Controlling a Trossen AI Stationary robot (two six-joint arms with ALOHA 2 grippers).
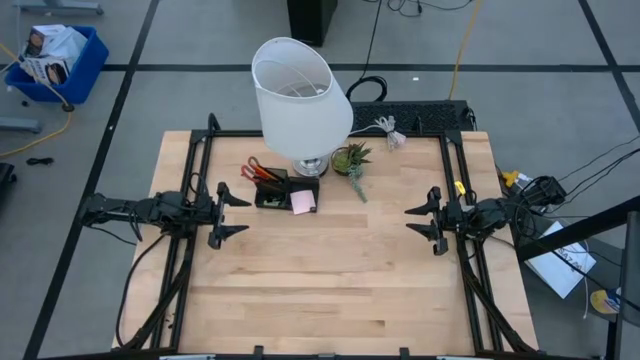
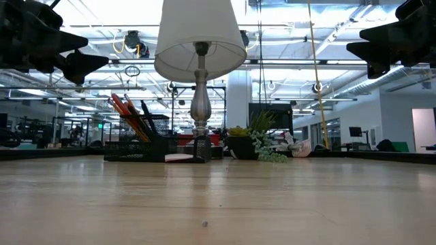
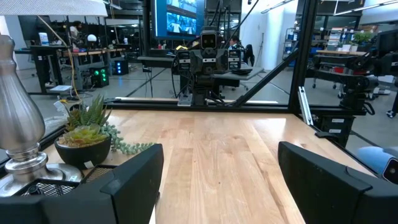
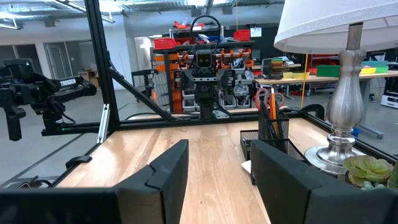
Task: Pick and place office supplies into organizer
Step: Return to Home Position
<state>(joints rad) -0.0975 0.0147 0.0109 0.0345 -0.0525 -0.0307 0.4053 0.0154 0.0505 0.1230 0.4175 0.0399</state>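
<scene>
The black mesh organizer (image 1: 281,190) stands on the table at the far middle, just in front of the lamp's base. Red-handled scissors (image 4: 267,97) and orange pencils (image 2: 125,109) stand upright in its cup. A pink sticky-note pad (image 1: 303,202) lies at its right end; whether inside it or beside it, I cannot tell. My left gripper (image 1: 240,214) hovers open at the table's left, level, pointing right, with nothing between its fingers (image 3: 134,180). My right gripper (image 1: 410,220) hovers open at the table's right, pointing left, also with nothing in it.
A tall lamp with a white shade (image 1: 300,88) and a silver stem (image 4: 344,93) stands behind the organizer. A small green potted plant (image 1: 350,158) sits to its right. Black frame rails (image 1: 195,160) run along the table's left, right and far edges. Bare wood lies between the grippers.
</scene>
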